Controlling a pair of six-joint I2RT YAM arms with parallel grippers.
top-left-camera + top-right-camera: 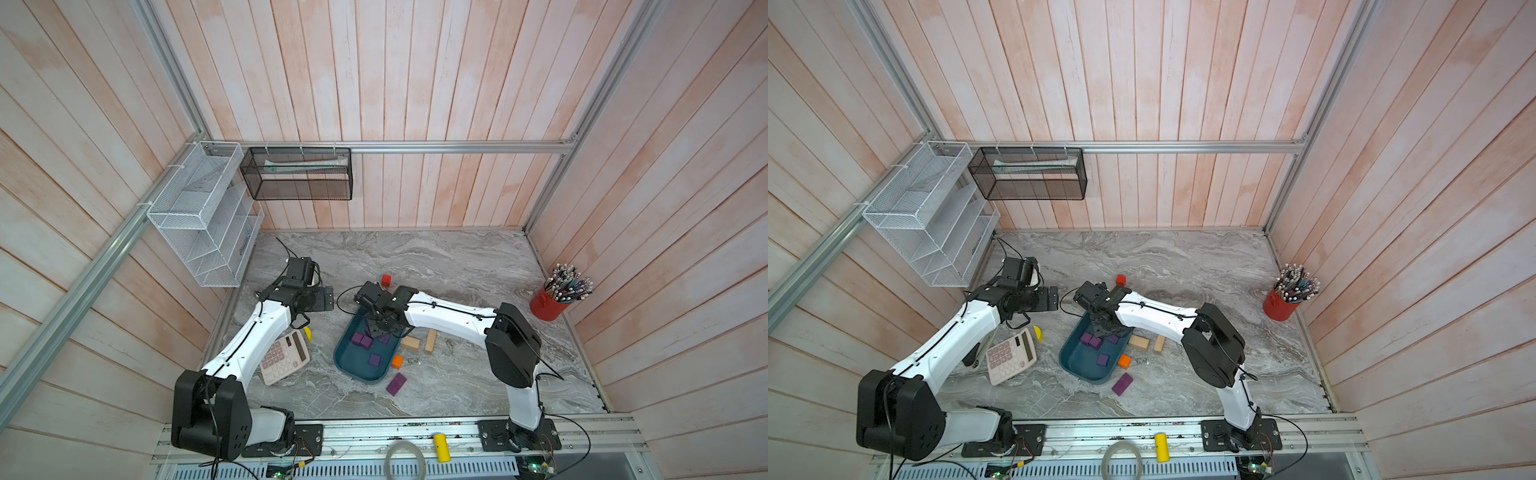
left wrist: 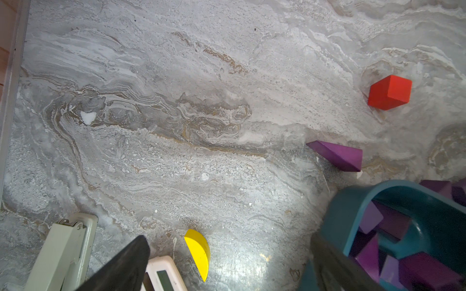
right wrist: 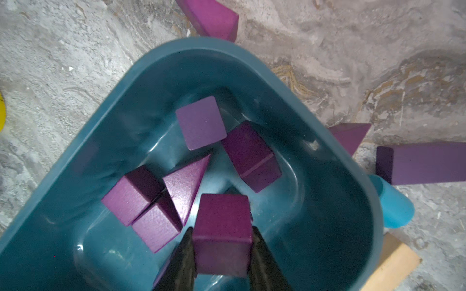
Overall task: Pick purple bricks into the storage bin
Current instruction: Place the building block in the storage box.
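The right claw (image 3: 222,230) is clamped on a purple cube (image 3: 223,241) by two opposite flat faces, above the inside of the storage bin (image 3: 113,141), where several purple bricks (image 3: 201,123) lie. The left claw (image 2: 228,241) stands wide apart and empty over the table (image 2: 176,100). Outside the bin lie a wedge (image 2: 338,155) just beside it and an oblong (image 1: 396,383) near its front corner. The bricks look light, stiff and matte. Parallel sides should grip easily, but the wedge's slope would likely slip.
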